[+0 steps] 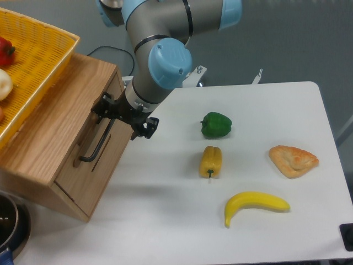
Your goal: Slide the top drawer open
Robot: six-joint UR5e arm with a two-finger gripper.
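Note:
The top drawer (108,150) is a light-oak panel in the front of the wooden cabinet (52,130) at the left, and it sits flush with the cabinet. Its thin black bar handle (98,145) runs diagonally down the panel. My gripper (122,117) hangs at the handle's upper end. It is open, with one black finger (101,107) on the cabinet side and the other finger (145,127) on the table side, so the bar's top lies between them. I cannot tell whether either finger touches the bar.
A yellow basket (47,47) with produce rests on top of the cabinet. On the white table (165,221) lie a green pepper (215,125), a yellow pepper (210,161), a banana (253,205) and a pastry (293,160). A dark pot (10,223) sits at the lower left.

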